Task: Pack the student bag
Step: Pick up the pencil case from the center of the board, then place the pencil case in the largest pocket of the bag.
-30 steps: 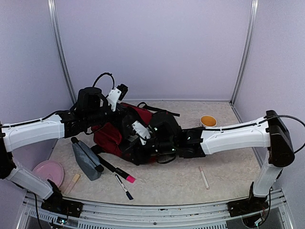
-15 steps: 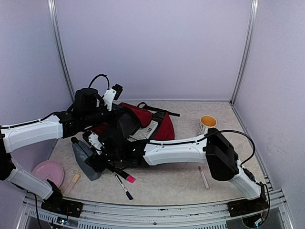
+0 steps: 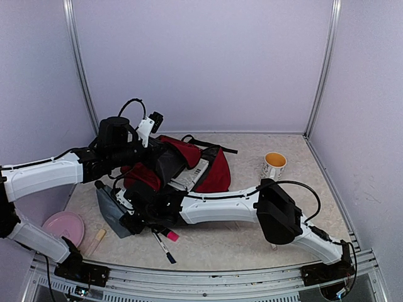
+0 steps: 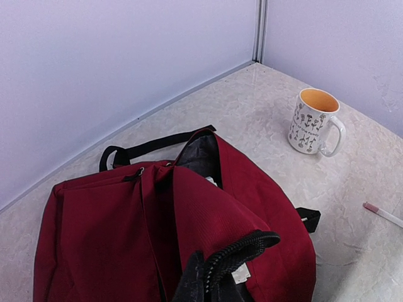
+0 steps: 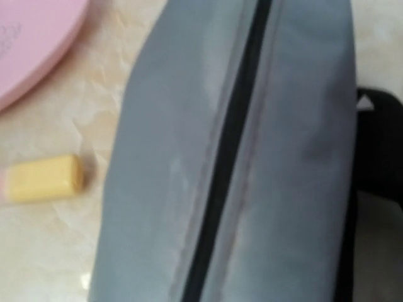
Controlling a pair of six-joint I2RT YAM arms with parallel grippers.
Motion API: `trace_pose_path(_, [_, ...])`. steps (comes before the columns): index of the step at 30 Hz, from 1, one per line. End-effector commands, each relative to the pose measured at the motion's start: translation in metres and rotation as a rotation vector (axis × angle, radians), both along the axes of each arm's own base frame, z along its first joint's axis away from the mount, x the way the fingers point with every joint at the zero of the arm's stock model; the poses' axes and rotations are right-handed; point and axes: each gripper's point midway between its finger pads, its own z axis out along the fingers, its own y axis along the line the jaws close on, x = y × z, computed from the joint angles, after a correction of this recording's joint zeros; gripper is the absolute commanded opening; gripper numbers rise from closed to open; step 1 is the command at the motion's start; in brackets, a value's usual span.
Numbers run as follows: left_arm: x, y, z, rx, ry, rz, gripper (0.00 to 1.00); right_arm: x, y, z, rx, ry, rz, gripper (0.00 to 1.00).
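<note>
The student bag [image 3: 213, 175] is dark red and lies at the middle left of the table, its mouth open. My left gripper [image 3: 143, 153] is shut on its black zipper edge [image 4: 252, 248] and holds that flap up; in the left wrist view the bag [image 4: 113, 233] fills the lower half. A white striped item [image 3: 192, 176] shows inside the opening. My right gripper [image 3: 129, 211] is low over the grey zippered pouch [image 3: 107, 207]. That pouch [image 5: 220, 157] fills the right wrist view, and the right fingers are hidden.
A pink plate [image 3: 63, 226] and a yellow stick [image 3: 96, 240] lie front left, next to the pouch. A pink-capped marker [image 3: 167, 234] and a pen [image 3: 164, 246] sit in front of the bag. A flowered mug [image 3: 274, 165] stands back right. A pale pen [image 4: 384, 215] lies right.
My right arm has swung left from the bag's mouth, coming down over the grey pouch. The left arm has kept the flap lifted in place.
</note>
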Motion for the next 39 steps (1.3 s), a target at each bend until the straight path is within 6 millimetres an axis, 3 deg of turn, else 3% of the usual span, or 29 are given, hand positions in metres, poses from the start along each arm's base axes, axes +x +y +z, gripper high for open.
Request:
trace_pose_path(1, [-0.004,0.001,0.015,-0.025,-0.041,-0.015,0.0,-0.006,0.0,0.004,-0.003,-0.012,0.012,0.51])
trace_pose_path(3, [-0.004,0.001,0.015,-0.022,-0.045,-0.011,0.0,-0.007,-0.002,0.017,0.025,-0.021,0.014,0.21])
trace_pose_path(6, [-0.003,0.003,0.016,-0.02,-0.048,-0.008,0.0,-0.018,-0.005,0.043,0.078,-0.032,0.083,0.0])
trace_pose_path(10, [-0.001,0.006,0.017,-0.014,-0.052,0.004,0.0,-0.048,-0.017,0.109,0.194,-0.062,0.253,0.0])
trace_pose_path(13, [0.0,0.009,0.018,-0.015,-0.054,0.012,0.0,-0.073,-0.046,0.155,0.278,-0.064,0.399,0.0])
trace_pose_path(15, [0.001,0.01,0.018,-0.017,-0.055,0.014,0.0,-0.077,-0.073,0.17,0.303,-0.003,0.451,0.0])
trace_pose_path(17, [0.002,0.011,0.019,-0.019,-0.056,0.015,0.0,-0.071,-0.104,0.171,0.297,0.09,0.459,0.0])
trace_pose_path(18, [0.001,0.01,0.019,-0.022,-0.055,0.014,0.0,-0.071,-0.123,0.182,0.31,0.117,0.457,0.0])
trace_pose_path(21, [0.002,0.012,0.021,-0.025,-0.058,0.017,0.0,-0.065,-0.176,0.182,0.287,0.15,0.41,0.0])
trace_pose_path(22, [0.002,0.012,0.021,-0.025,-0.059,0.018,0.0,-0.063,-0.196,0.171,0.267,0.18,0.381,0.0])
trace_pose_path(26, [0.003,0.012,0.015,-0.015,-0.051,0.021,0.0,-0.026,-0.271,0.173,0.297,0.257,0.167,0.0])
trace_pose_path(30, [0.003,0.012,0.017,-0.019,-0.054,0.02,0.0,0.017,-0.328,0.176,0.34,0.285,-0.075,0.0])
trace_pose_path(34, [-0.004,0.005,0.024,-0.031,-0.071,-0.017,0.0,0.052,-0.349,0.162,0.319,0.395,-0.248,0.0])
trace_pose_path(39, [-0.022,-0.007,0.043,-0.039,-0.151,-0.066,0.0,0.072,-0.324,0.158,0.366,0.569,-0.232,0.0])
